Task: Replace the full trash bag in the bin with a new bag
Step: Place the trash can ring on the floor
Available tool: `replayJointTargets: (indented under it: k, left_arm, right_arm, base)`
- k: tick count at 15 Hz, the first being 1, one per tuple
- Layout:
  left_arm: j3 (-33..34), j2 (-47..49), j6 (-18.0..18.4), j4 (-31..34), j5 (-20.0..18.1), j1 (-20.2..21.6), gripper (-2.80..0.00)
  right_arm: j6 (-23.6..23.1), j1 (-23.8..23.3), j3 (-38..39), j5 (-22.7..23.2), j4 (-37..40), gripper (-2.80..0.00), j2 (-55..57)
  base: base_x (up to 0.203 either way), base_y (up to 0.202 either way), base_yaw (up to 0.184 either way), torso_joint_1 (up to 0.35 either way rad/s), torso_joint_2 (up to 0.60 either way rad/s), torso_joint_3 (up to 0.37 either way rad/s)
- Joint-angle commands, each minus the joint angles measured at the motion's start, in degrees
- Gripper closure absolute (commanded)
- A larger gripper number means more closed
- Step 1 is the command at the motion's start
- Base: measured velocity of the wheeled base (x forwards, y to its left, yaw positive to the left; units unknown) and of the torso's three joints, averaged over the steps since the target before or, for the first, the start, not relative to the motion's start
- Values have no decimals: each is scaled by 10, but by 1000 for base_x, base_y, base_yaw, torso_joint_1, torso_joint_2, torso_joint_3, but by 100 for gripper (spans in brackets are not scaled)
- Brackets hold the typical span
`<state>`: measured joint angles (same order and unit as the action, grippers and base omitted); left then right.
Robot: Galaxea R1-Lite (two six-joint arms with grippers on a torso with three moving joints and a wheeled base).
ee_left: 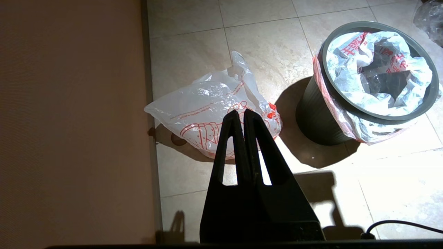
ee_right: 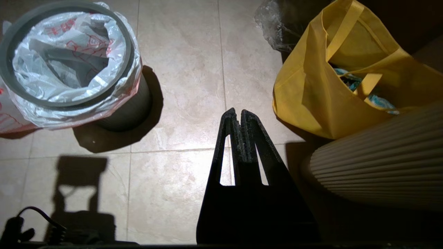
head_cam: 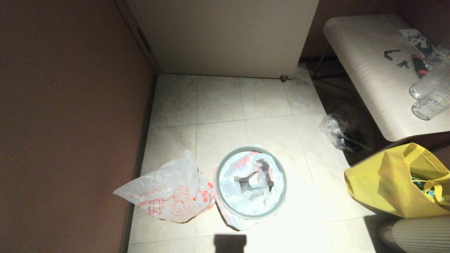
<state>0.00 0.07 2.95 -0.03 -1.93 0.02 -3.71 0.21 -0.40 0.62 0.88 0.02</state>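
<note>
The bin, small, round and black with a grey ring rim, stands on the tiled floor. The new bag lines it, whitish with red lettering, its edge folded out over the rim. Beside the bin on its left lies the full trash bag, translucent with a red cartoon drawing. My left gripper hangs shut and empty above the full trash bag. My right gripper is shut and empty over bare floor to the right of the bin. Neither gripper appears in the head view.
A yellow fabric tote stands at the right, next to a ribbed pale object. A small clear wrinkled bag lies by a low table with bottles. A wall runs along the left, and a white cabinet stands behind.
</note>
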Motion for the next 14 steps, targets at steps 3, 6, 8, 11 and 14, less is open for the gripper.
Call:
replayJointTargets:
  k: [3, 6, 8, 11, 14]
  left_arm:
    - [2, 0, 0, -1, 0, 0, 0]
    - [2, 0, 0, 0, 0, 0, 0]
    - [2, 0, 0, 0, 0, 0, 0]
    - [2, 0, 0, -1, 0, 1, 0]
    - [2, 0, 0, -1, 0, 1, 0]
  right_arm:
    - [-25, 0, -65, 3, 27, 0, 26]
    - [-28, 2, -162, 7, 48, 0, 132]
    - [-29, 2, -228, 12, 51, 0, 225]
    - [-30, 3, -298, 14, 48, 0, 378]
    - [-21, 27, -347, 12, 10, 0, 558]
  base:
    - [0, 0, 0, 0, 0, 0]
    - [0, 0, 0, 0, 0, 0]
    - [0, 0, 0, 0, 0, 0]
    - [0, 0, 0, 0, 0, 0]
    - [0, 0, 0, 0, 0, 0]
